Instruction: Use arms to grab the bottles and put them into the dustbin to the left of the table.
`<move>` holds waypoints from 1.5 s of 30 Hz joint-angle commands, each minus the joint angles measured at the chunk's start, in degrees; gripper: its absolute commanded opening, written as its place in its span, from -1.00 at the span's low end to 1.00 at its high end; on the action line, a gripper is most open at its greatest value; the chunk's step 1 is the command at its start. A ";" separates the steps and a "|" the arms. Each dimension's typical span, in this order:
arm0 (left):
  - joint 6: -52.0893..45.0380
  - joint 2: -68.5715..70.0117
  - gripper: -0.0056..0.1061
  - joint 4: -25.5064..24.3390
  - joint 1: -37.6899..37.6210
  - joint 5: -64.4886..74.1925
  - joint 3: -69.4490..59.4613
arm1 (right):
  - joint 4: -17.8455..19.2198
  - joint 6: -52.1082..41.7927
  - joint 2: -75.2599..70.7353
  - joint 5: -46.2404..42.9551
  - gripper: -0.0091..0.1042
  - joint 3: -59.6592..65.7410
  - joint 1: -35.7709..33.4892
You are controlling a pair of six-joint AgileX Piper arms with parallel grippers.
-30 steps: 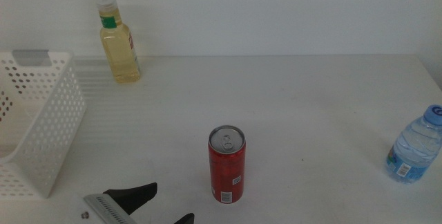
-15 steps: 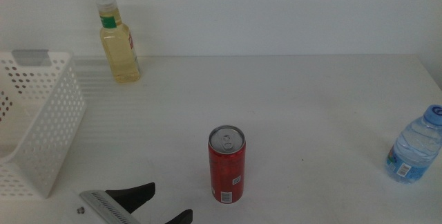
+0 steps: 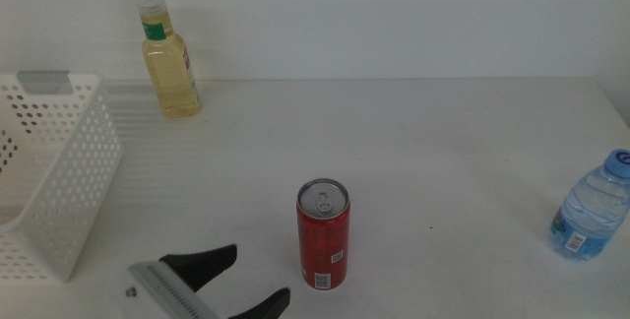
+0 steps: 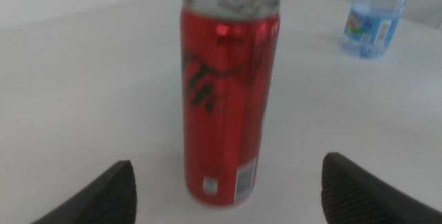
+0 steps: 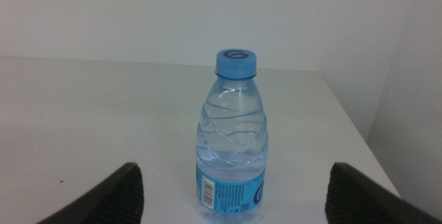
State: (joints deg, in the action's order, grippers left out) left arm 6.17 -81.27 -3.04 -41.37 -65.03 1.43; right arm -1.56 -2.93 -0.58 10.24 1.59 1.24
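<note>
Your dustbin (image 3: pixel 59 176) sits at the frame's left edge. Your left gripper (image 3: pixel 236 285), jaws spread at bottom centre-left, is approaching the red can (image 3: pixel 323 234); close in around it next. At far right, your right gripper (image 5: pixel 231 193) faces the water bottle (image 3: pixel 593 207), also spread.

The place looked like a robot test bench in a lab rather than a home or shop. A plain white tabletop (image 3: pixel 413 152) stood against a bare white wall (image 3: pixel 394 14), with no décor or household clutter. Only a few staged props were spaced well apart on it: a red drink can (image 3: pixel 323 234), a bottle of yellow liquid (image 3: pixel 169 58), a blue-capped water bottle (image 3: pixel 593 206) and a white perforated dustbin (image 3: pixel 59 176). A black two-fingered gripper (image 3: pixel 231 280) reached in over the tabletop's near edge.
</note>
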 commanded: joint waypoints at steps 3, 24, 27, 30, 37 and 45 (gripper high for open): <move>-0.06 0.40 0.62 -0.37 -0.09 -3.81 4.01 | 0.37 -0.17 -1.55 -4.37 0.46 -0.40 0.42; 1.90 -14.98 0.62 -3.04 -0.09 -9.61 14.38 | 0.37 -0.17 -1.55 -4.37 0.46 -0.40 0.42; 2.34 -16.84 0.62 -3.04 -0.09 -9.61 16.17 | 0.37 -0.17 -1.55 -4.37 0.46 -0.40 0.42; 2.87 -18.41 0.62 -3.04 -0.09 -9.63 17.88 | 0.37 -0.17 -1.55 -4.37 0.46 -0.40 0.42; 2.87 -21.58 0.62 -2.98 -0.09 -9.55 21.69 | 0.37 -0.17 -1.55 -4.37 0.46 -0.40 0.42; 2.87 -24.39 0.62 -2.64 -0.09 -9.71 25.66 | 0.37 -0.17 -1.55 -4.37 0.46 -0.40 0.42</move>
State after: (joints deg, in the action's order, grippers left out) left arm 8.10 -107.43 -6.26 -41.37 -65.08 25.61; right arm -1.56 -2.93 -0.58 10.24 1.59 1.24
